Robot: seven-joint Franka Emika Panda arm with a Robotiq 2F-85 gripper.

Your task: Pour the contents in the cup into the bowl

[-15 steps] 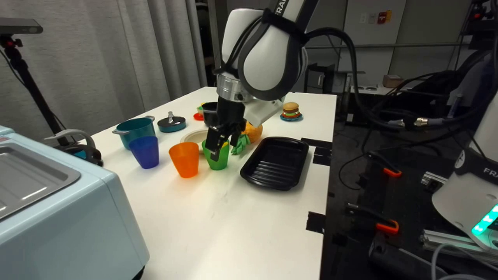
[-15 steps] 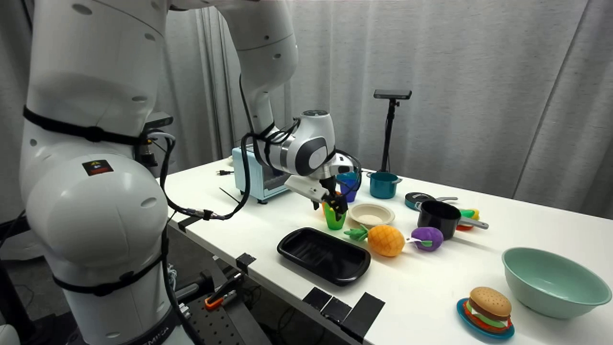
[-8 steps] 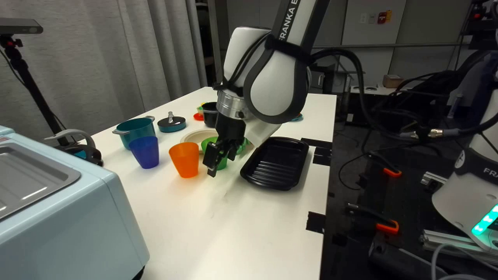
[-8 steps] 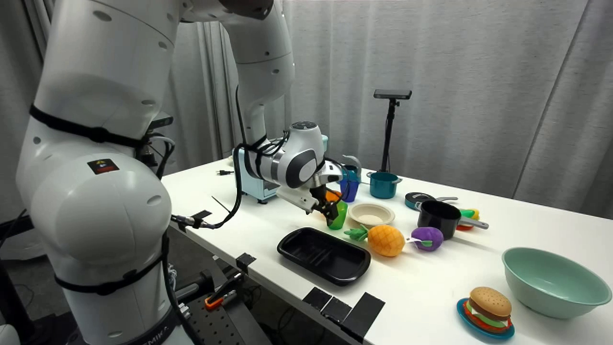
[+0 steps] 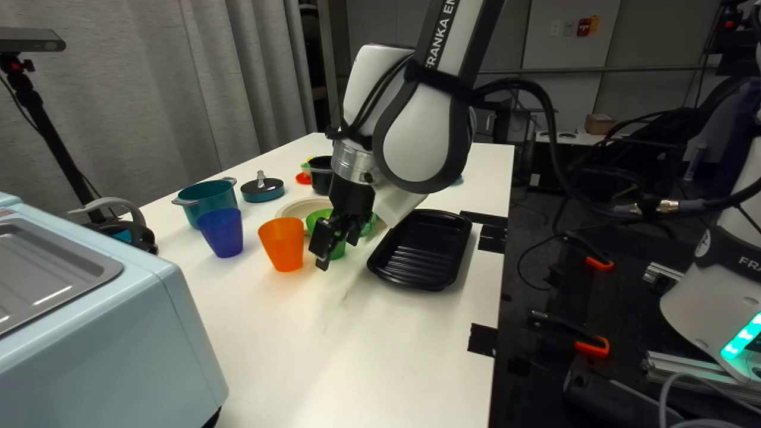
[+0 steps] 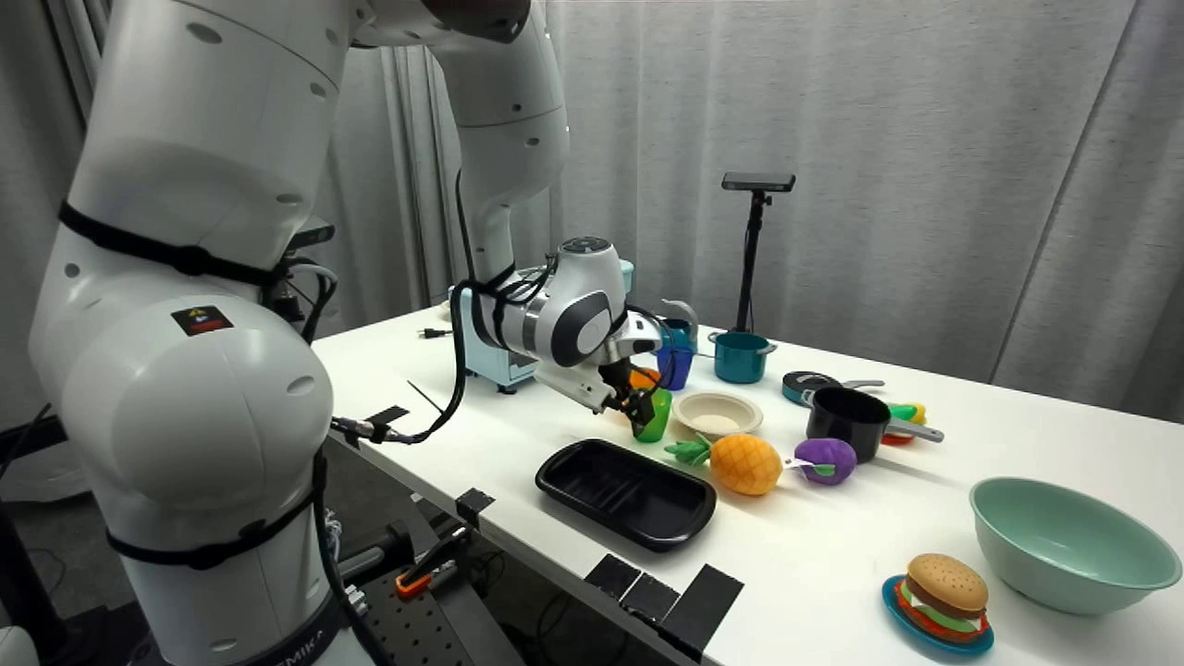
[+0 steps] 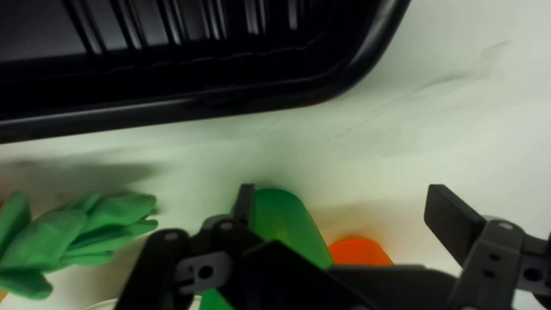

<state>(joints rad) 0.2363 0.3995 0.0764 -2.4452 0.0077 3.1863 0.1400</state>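
The cup, a bright green tumbler, stands upright on the table in both exterior views [image 5: 320,220] [image 6: 658,418], partly hidden by the gripper. In the wrist view the cup [image 7: 286,224] shows a yellowish patch through its wall; its inside is hidden. My gripper [image 5: 336,251] is low beside the cup, on the tray side. In the wrist view the gripper [image 7: 344,206] is open. Its left finger overlaps the cup's side; its right finger is well apart from it. A beige bowl [image 6: 717,422] sits just behind the cup. A larger mint bowl [image 6: 1073,546] stands farther away.
An orange cup [image 5: 282,245] stands close beside the green cup, with a blue cup [image 5: 221,233] beyond. A black tray [image 6: 625,499] lies near the table edge. A toy pineapple [image 6: 746,464], toy eggplant [image 6: 825,461] and black pot [image 6: 846,425] are nearby.
Over the last second my gripper has moved lower and toward the tray side of the green cup. In the last half second it has barely moved. The cup stays in place.
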